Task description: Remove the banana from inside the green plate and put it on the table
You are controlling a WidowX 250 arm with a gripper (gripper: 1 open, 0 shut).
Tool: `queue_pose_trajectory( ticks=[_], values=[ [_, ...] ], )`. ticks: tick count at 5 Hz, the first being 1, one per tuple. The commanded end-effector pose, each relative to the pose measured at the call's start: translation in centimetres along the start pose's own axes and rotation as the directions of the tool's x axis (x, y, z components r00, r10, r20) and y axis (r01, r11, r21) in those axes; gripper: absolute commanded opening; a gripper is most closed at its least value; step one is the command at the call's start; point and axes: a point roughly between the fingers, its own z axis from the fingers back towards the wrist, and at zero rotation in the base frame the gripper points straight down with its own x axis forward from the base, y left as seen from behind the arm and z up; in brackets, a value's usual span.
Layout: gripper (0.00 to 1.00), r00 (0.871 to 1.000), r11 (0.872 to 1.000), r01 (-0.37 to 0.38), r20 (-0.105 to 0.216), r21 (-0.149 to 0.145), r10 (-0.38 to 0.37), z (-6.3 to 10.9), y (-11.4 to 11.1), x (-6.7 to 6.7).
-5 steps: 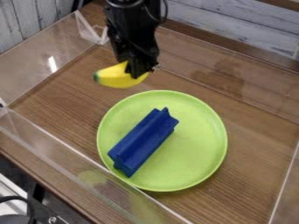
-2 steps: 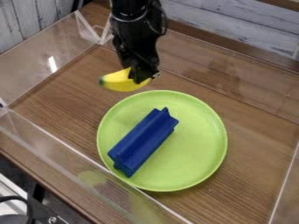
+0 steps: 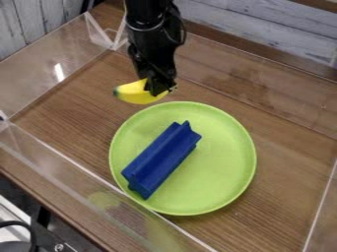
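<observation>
Banana duty has me over the table (image 3: pixel 79 123), the biggest thing in view: a brown wood-grain top fenced by clear acrylic walls, with pale planks behind the far wall. On it, toward the near right, lies the green plate (image 3: pixel 227 133), round and lime-coloured with a shallow raised rim. A dark blue block (image 3: pixel 161 157) rests inside that plate, running from near its centre down toward the near-left rim. My arm (image 3: pixel 149 25) drops in from the top edge, black and pointing steeply downward. My gripper (image 3: pixel 157 85) sits just beyond the plate's far-left rim, jaws clamped together on the banana (image 3: pixel 133 93), the smallest piece here. It is a stubby bright yellow crescent that sticks out to the left of my fingers, lying close to level. It is outside the plate, over bare wood just past the rim, and low over the tabletop. Whether its underside touches the wood I cannot tell from this view. The banana and the blue block are well apart, with the plate's rim between them.
</observation>
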Motion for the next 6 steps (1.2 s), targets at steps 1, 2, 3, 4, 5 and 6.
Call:
queue_pose_trajectory(
  ticks=[1,2,3,4,5,6],
  values=[
    [0.0,0.999,0.999,0.002,0.048,0.032,-0.004,0.7,1.2,1.0],
    [0.0,0.998,0.999,0.015,0.055,0.038,-0.017,0.3,1.6,1.2],
    [0.0,0.998,0.999,0.029,0.055,0.04,-0.031,-0.2,2.0,1.3],
    [0.0,0.997,0.998,0.041,0.057,0.042,-0.043,-0.6,2.4,1.4],
    [0.0,0.997,0.998,0.054,0.057,0.043,-0.056,-1.0,2.7,1.5],
    [0.0,0.996,0.997,0.056,0.061,0.045,-0.058,-1.3,3.2,1.6]
  ],
)
